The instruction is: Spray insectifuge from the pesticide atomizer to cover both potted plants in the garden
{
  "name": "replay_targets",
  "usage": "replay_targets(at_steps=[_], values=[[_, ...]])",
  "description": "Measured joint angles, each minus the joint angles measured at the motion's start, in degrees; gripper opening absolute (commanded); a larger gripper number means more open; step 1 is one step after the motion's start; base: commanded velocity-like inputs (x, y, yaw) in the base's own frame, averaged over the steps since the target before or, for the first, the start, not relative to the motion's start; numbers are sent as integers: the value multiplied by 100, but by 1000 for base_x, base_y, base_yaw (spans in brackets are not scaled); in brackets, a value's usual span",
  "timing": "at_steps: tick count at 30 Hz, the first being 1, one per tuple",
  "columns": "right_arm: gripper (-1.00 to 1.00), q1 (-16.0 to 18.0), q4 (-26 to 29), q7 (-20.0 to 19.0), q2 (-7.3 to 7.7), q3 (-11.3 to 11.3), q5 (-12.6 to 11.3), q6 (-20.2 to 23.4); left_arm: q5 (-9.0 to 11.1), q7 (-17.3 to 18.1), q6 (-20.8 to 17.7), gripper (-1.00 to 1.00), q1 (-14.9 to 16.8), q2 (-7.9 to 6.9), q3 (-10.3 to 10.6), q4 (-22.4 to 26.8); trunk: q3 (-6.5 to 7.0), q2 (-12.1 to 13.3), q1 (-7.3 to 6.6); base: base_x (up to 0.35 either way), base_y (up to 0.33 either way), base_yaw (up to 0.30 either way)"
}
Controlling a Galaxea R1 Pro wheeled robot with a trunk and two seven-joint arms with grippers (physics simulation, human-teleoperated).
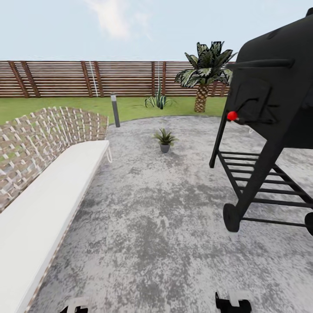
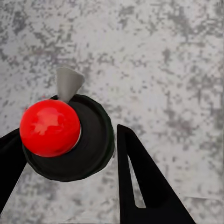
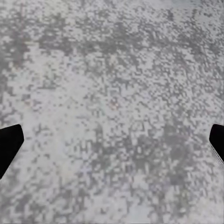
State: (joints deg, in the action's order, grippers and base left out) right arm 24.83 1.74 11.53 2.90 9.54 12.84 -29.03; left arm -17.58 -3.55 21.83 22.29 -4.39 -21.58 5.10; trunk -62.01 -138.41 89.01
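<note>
Holding the pesticide atomizer between its two dark fingers, the left gripper points straight down at the mottled grey gravelly patio — the left wrist view looks onto the bottle's round black top, its red ball and a small grey nozzle cone. The right gripper is spread wide with nothing between its fingers, only speckled patio below. In the head view one potted plant stands on the patio toward its far edge, well ahead of the robot, between a white-cushioned woven lounger along the patio's left edge and a black wheeled grill on the right. Beyond the far edge lie lawn, a grey bollard lamp, a spiky agave, a palm and the brown slatted fence — both gripper tips just show at the lower edge
</note>
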Motion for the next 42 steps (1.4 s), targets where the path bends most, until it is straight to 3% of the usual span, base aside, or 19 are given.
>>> replay_targets(at_steps=[42], values=[[100, 0, 0, 0, 0, 0, 0, 0, 0, 0, 0, -100, 1, 0, 0, 0, 0, 0, 0, 339, 0, 0]])
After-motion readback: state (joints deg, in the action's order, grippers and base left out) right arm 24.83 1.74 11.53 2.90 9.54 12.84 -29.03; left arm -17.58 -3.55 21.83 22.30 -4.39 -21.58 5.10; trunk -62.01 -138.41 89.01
